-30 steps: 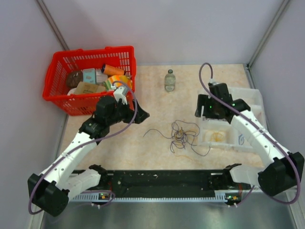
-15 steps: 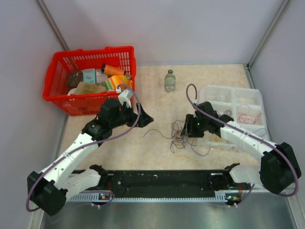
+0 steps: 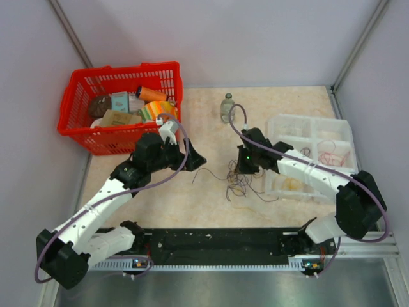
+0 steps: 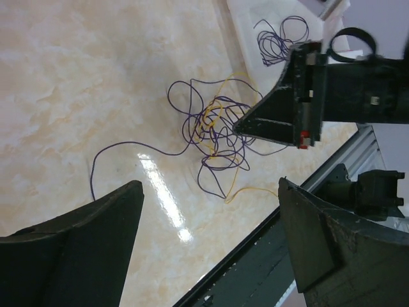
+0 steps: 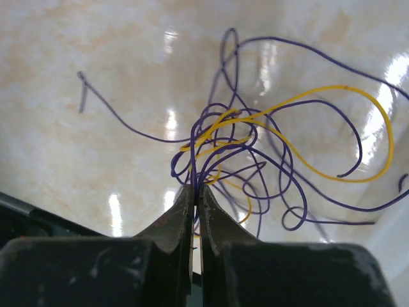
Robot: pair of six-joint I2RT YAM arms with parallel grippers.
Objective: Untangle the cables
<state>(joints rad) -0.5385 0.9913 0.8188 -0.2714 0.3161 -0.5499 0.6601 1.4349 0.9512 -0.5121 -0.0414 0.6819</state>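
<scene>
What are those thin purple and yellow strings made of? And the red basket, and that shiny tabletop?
The cables look like plastic-coated wire: smooth, holding springy loops rather than lying limp. The red basket seems moulded plastic: one even colour, grid walls. The table is glossy and marble-patterned, stone or laminate, I cannot tell; bright reflections show on it.

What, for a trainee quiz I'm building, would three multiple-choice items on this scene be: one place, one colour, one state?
1. Where does the cable tangle lie? A in a red basket; B on the table; C in a clear tray.
2. Its strand colours? A green, white; B purple, yellow; C orange, black.
3. The right pincer is: A wide open; B out of view; C shut on strands.
Answers: B, it lies on the bare marble top; B, the right wrist view shows both colours; C, its tips meet around purple strands.
</scene>
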